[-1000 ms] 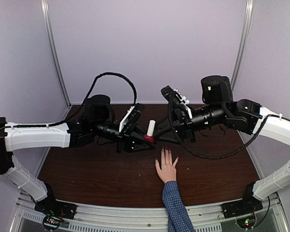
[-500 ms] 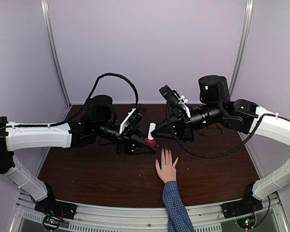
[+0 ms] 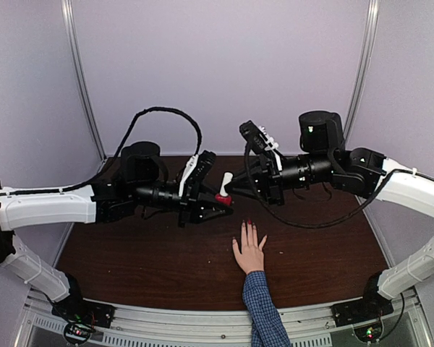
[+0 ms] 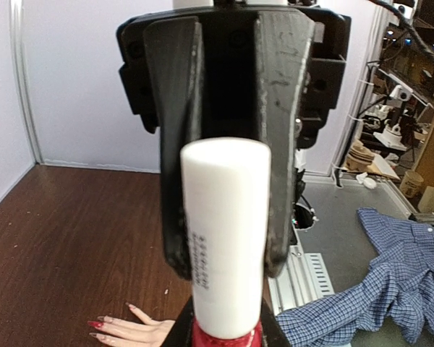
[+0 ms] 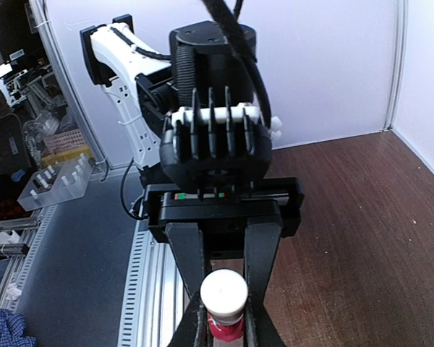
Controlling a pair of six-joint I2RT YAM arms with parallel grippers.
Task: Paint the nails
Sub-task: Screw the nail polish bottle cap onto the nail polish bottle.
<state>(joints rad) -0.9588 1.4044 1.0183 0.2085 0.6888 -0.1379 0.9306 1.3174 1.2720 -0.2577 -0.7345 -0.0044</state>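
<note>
bottle [image 4: 226, 246] clamped by l tool [image 3: 220, 204]; r tool [image 3: 231, 186] on cap, grip unclear; nails [image 4: 95, 326] partly hidden

Setting was a robotics lab test booth. Dark wood-grain table [image 3: 145, 260] was enclosed by plain lavender wall panels [image 3: 217, 72] with metal corner posts [image 3: 83, 79], and an aluminium rail [image 3: 166, 318] ran along the near edge. Beyond the booth stood cluttered equipment shelves [image 4: 405, 79] and a rack of white pegs [image 5: 58, 181].

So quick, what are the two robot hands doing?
Left hand: closed on the polish bottle.
Right hand: fingers around the bottle's white cap; grip cannot be told.
</note>
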